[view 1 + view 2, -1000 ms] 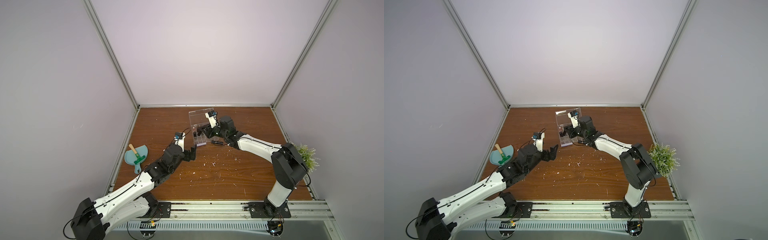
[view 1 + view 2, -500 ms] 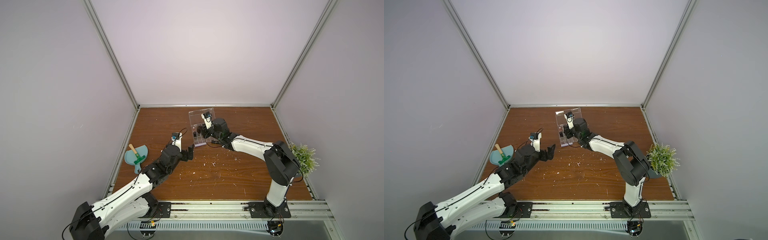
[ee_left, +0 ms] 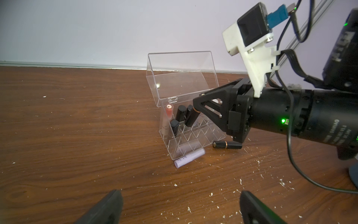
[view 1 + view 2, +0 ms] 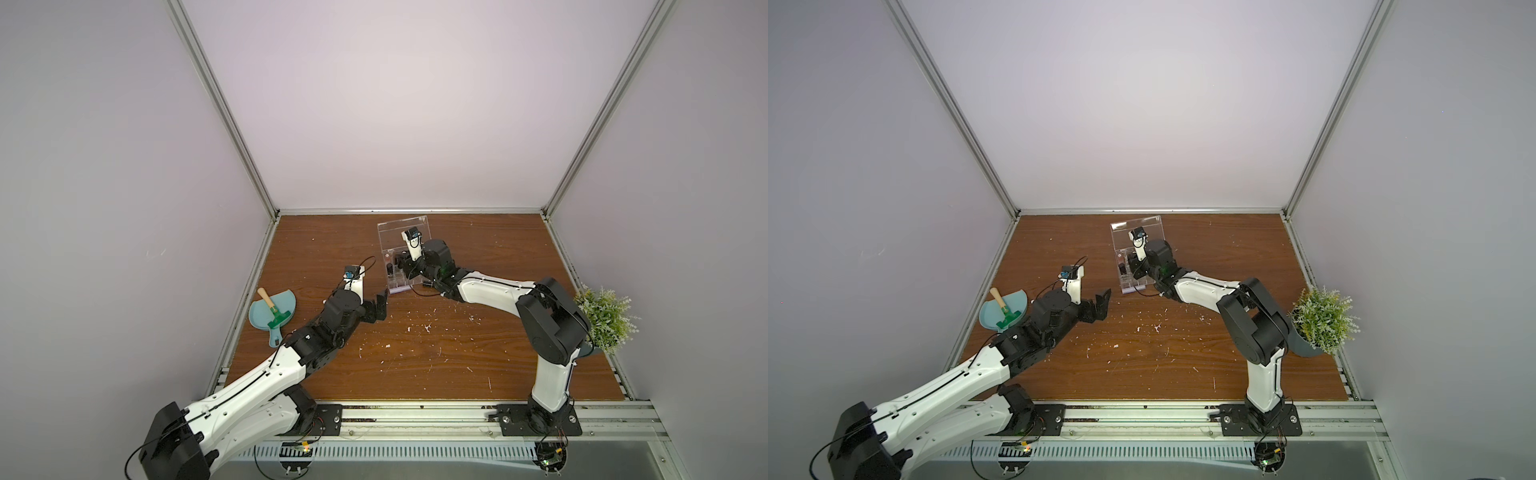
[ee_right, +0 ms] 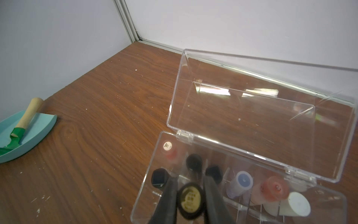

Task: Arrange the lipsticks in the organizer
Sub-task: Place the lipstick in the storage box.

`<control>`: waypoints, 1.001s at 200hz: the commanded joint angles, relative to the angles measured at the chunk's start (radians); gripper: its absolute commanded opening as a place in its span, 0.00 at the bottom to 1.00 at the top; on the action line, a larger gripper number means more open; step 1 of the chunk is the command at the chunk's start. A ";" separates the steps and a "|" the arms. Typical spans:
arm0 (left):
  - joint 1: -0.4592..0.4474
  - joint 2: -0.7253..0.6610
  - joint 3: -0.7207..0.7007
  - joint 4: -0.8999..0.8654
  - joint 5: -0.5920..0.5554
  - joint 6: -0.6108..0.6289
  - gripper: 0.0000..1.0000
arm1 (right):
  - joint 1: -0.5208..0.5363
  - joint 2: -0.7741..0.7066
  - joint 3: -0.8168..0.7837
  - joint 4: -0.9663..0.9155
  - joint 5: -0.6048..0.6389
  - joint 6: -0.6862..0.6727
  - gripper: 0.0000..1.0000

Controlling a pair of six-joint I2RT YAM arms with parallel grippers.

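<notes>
The glossy black lipstick with a gold end label [image 5: 190,199], print too blurred to read, is clamped in the right tool [image 5: 189,185] over the grid of the clear acrylic organizer [image 3: 174,144]. The organizer's lid is tipped back. The lilac tube [image 3: 189,158] lying against its front carries illegible fine print. Since a second ago the right arm has swung further across the box. The left tool [image 4: 381,305], spread wide and empty, has barely shifted. The brown wooden desk [image 3: 77,126] is crumb-flecked and the walls are pale lilac.
</notes>
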 commanded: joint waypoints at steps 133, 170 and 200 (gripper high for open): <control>0.011 0.018 0.011 -0.001 0.013 0.003 0.98 | 0.008 0.066 0.044 0.033 -0.022 0.011 0.11; 0.011 0.041 0.018 -0.008 0.036 0.019 0.98 | 0.008 0.073 0.057 0.026 -0.032 0.013 0.35; 0.011 0.112 0.047 -0.033 0.092 0.057 0.98 | 0.008 0.024 0.024 0.043 -0.039 0.019 0.67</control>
